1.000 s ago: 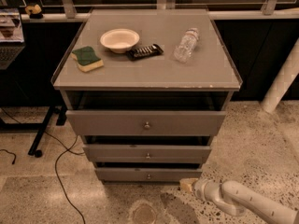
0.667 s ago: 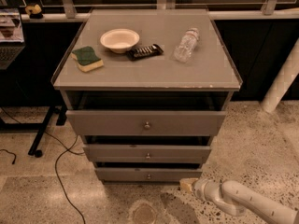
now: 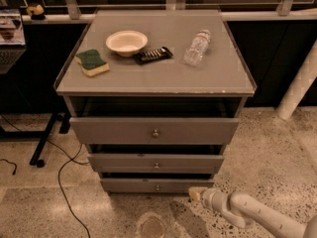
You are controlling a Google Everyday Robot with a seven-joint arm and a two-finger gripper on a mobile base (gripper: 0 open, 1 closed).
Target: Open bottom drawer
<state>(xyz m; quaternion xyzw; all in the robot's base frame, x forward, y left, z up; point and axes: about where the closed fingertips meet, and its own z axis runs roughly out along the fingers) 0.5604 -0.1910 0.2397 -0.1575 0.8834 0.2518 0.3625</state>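
Observation:
The bottom drawer (image 3: 130, 185) is the lowest of three grey drawer fronts on the cabinet, low and wide, with a small round metal knob (image 3: 157, 187) at its centre. It stands out slightly, with a dark gap above it. The middle drawer (image 3: 124, 161) and top drawer (image 3: 114, 130) stand out further. My gripper (image 3: 194, 194) is at the end of the white arm (image 3: 247, 212) coming from the lower right. It sits low by the floor, just off the bottom drawer's right end, to the right of the knob.
The cabinet top (image 3: 163, 76) holds a white bowl (image 3: 127, 41), a green and yellow sponge (image 3: 92, 62), a dark snack bar (image 3: 152, 54) and a clear plastic bottle (image 3: 197, 47). A black cable (image 3: 60, 177) trails on the floor at left. A white post (image 3: 299, 86) stands at right.

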